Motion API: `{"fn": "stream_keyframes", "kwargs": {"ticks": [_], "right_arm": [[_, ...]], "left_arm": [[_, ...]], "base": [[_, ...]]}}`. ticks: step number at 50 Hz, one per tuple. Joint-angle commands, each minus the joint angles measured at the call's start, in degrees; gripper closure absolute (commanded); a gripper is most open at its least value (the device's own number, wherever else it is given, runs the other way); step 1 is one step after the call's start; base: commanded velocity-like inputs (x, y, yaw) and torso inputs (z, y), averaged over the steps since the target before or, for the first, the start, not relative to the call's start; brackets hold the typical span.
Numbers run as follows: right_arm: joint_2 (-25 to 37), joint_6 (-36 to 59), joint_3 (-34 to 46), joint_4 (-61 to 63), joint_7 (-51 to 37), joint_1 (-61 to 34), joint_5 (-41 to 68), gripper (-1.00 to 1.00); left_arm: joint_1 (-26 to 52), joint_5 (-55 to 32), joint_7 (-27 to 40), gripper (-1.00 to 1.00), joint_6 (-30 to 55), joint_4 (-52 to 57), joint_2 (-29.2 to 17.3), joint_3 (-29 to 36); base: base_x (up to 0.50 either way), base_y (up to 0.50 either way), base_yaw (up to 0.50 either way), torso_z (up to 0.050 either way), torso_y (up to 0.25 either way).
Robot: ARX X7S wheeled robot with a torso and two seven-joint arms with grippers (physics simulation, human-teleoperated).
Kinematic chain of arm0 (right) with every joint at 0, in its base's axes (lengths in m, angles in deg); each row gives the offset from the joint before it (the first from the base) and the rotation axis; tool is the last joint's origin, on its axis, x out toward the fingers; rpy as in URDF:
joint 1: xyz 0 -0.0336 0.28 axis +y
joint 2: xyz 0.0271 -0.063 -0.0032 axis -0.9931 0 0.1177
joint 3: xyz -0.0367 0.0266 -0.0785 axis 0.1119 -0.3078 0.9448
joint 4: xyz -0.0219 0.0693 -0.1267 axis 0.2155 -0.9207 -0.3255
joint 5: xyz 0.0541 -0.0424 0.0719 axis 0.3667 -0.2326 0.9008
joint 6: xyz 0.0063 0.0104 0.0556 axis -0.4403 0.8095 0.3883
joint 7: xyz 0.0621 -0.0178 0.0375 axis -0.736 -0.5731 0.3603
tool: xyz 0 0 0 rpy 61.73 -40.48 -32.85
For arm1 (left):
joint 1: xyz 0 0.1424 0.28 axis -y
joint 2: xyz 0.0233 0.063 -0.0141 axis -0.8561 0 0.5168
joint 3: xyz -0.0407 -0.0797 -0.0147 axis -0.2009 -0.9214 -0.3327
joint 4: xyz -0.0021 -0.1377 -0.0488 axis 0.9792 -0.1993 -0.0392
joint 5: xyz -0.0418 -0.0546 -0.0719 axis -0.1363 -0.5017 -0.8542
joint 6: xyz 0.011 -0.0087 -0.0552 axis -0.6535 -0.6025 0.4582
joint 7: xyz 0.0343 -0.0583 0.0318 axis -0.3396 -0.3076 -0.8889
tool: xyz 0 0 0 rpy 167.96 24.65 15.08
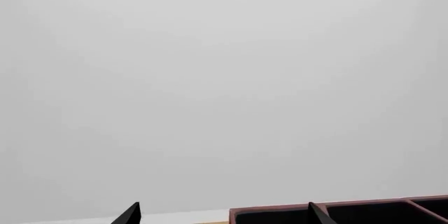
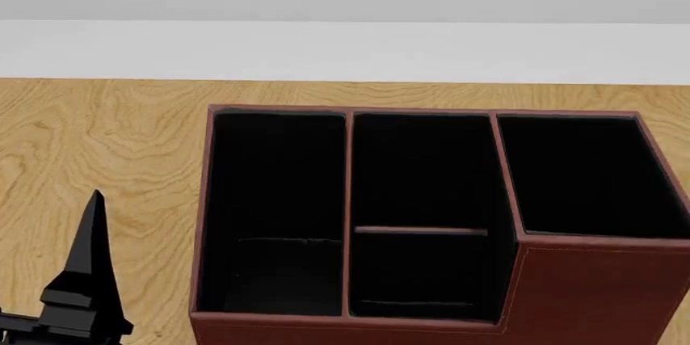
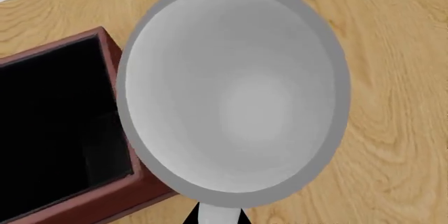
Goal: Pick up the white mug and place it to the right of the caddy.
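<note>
The white mug [image 3: 234, 93] fills the right wrist view, seen from above with its inside bare. My right gripper [image 3: 218, 216] is shut on the mug's handle, with a black finger on each side of it. The mug sits beside a corner of the reddish-brown caddy [image 3: 112, 198] and its rim overlaps that corner in the view. The caddy [image 2: 582, 280] fills the head view, with black compartments and a taller section at the right; the mug and right gripper are out of that view. My left gripper [image 1: 224, 214] is open and empty, left of the caddy [image 1: 280, 209]; one of its fingers [image 2: 95, 232] shows in the head view.
The caddy stands on a wooden table [image 2: 108, 135] that runs back to a white wall [image 2: 345, 46]. Bare wood [image 3: 392, 129] shows beside the mug on the side away from the caddy.
</note>
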State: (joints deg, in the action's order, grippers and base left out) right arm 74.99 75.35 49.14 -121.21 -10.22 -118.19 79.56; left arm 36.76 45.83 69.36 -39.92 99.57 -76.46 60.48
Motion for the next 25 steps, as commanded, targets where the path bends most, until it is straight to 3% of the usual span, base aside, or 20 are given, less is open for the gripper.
{"fn": "stream_keyframes", "kwargs": {"ticks": [1,25], "right_arm": [[-4.1,-4.7,5.8,-4.8,8.4,-2.0,-9.4,1.00],[-9.2,-11.5,11.8,-15.5,19.9,1.7,-17.4,1.00]], "left_arm": [[0.1,-0.1,0.4,-1.00,-0.2,-0.1,-0.5,0.3],[1.9,-0.2,2.4,-1.00,0.7,-0.8,-1.1,1.2]], "base": [[0.00,0.00,0.00,0.000,0.000],[0.00,0.00,0.00,0.000,0.001]]}}
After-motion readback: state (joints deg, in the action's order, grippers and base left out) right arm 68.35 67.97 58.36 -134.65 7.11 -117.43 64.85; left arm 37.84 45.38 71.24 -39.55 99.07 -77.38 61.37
